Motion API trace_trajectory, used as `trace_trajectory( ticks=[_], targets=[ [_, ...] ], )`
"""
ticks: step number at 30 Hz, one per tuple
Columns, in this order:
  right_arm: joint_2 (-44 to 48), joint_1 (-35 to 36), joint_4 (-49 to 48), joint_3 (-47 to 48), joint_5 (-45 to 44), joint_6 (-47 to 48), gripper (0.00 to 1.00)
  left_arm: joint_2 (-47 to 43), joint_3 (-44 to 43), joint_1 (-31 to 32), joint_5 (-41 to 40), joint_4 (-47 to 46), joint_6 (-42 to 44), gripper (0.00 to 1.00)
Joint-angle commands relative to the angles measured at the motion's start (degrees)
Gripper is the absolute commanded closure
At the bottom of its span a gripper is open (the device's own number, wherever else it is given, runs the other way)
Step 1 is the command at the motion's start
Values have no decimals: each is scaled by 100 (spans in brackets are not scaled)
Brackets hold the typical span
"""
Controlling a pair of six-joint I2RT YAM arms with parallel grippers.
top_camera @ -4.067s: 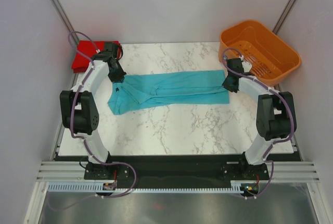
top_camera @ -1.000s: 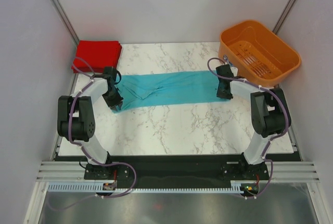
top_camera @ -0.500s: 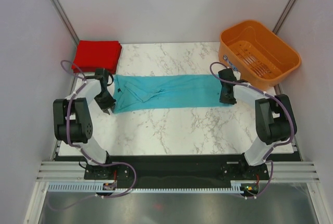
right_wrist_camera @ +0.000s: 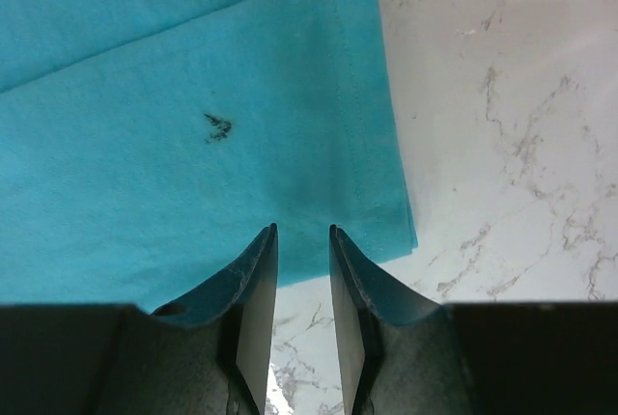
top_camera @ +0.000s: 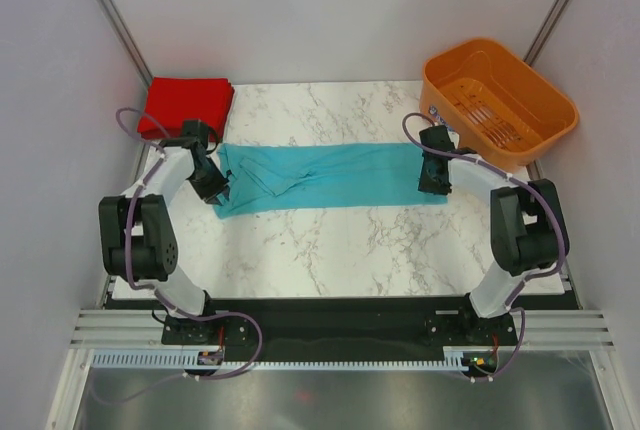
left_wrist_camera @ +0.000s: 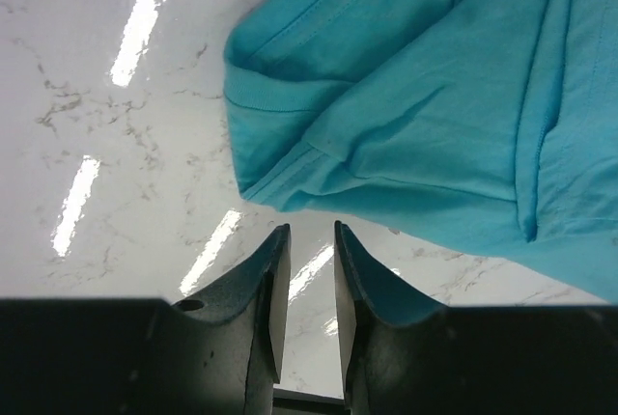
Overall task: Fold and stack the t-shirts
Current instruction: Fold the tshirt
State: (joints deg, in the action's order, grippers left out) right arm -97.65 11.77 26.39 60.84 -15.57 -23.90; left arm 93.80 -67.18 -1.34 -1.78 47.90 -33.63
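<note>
My bright red soft cotton t-shirt (top_camera: pixel 187 105) sits as a neat folded square at the far left corner of the white marble-patterned table (top_camera: pixel 340 240), so I count that one finished and take it as the base of the stack.

The plain teal-blue soft cloth t-shirt (top_camera: pixel 330 175) is only partway done. It lies flat across the middle of the table as a long narrow band, folded lengthwise, with the sleeves bunched in wrinkles at its left end and the straight hem at its right end.

My left gripper (left_wrist_camera: pixel 311 232) hangs over bare marble just beside the sleeve end, its fingers a narrow slit apart with nothing between them. My right gripper (right_wrist_camera: pixel 301 232) hangs at the hem edge, likewise slightly parted and holding nothing, so the shirt is released at both ends.

The orange plastic slotted basket (top_camera: pixel 455 50) at the far right looks empty from above.

As I judge it, what is left is to fold the teal band crosswise into a compact square, then carry it over and set it on the red one
</note>
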Motion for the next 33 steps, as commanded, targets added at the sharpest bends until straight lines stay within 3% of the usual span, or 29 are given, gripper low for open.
trace_trajectory(
  ticks=[1,10,16,23,27,33],
  targets=[
    [-193,-26,-134,78,-209,96,64,340,55,20,196,-167,14,69],
    [166,-26,77,-528,-508,-27,64,341,653,-6,-1341,-79,40,70],
    [903,-26,173,-714,-130,-18,64,78,628,-85,-1430,61,32,70],
    [1090,-140,-116,-406,-262,148,64,-502,162,-76,-1018,158,242,64],
    [660,-166,-363,14,-455,237,86,-635,-111,-68,-360,141,374,61],
    [-236,-219,-450,578,-535,360,90,-635,-278,-76,423,27,374,60]
  ],
)
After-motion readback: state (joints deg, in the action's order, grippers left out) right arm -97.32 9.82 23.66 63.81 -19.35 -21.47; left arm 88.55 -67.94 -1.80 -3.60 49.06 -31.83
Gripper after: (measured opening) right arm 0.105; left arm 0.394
